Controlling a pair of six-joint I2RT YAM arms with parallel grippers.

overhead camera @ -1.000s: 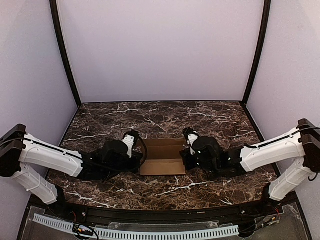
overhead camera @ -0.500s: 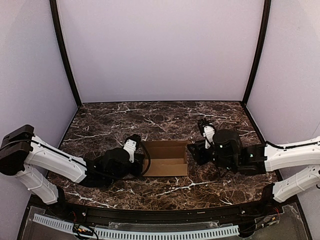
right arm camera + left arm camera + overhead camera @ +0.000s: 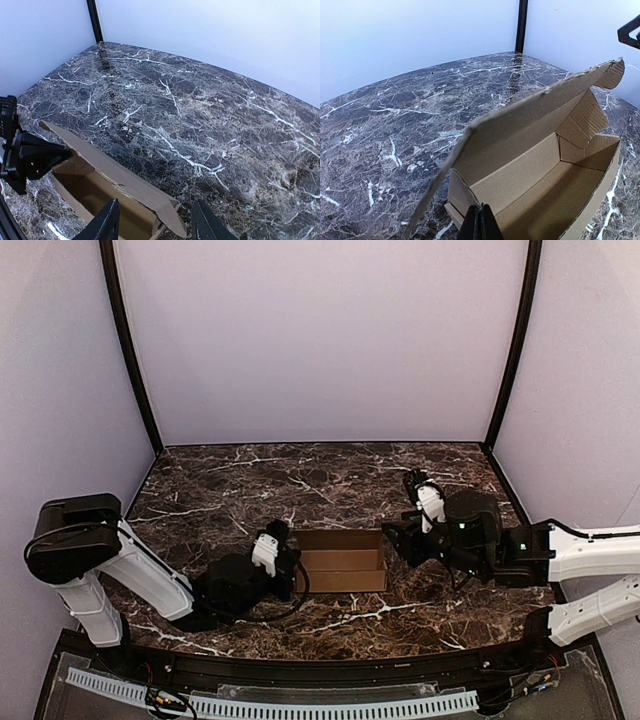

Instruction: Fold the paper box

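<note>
The paper box (image 3: 340,562) is a slim brown carton lying open-topped in the middle of the table, with its long lid flap raised at the far side. My left gripper (image 3: 291,570) is at its left end. In the left wrist view its fingers (image 3: 480,226) are pressed together, and the box's (image 3: 535,170) left end wall runs into them. My right gripper (image 3: 394,540) is open at the box's right end. In the right wrist view (image 3: 157,226) the corner of the lid flap (image 3: 167,212) lies between its spread fingers, untouched.
The box lies on a dark marble table (image 3: 330,480) enclosed by pale walls and two black corner posts (image 3: 128,350). A black rail (image 3: 320,675) runs along the near edge. My left arm's wrist (image 3: 30,155) shows beyond the box in the right wrist view.
The box has slid right, and its lid flap has risen. My left gripper moved with it. My right gripper drew back to the right, off the box's end.
</note>
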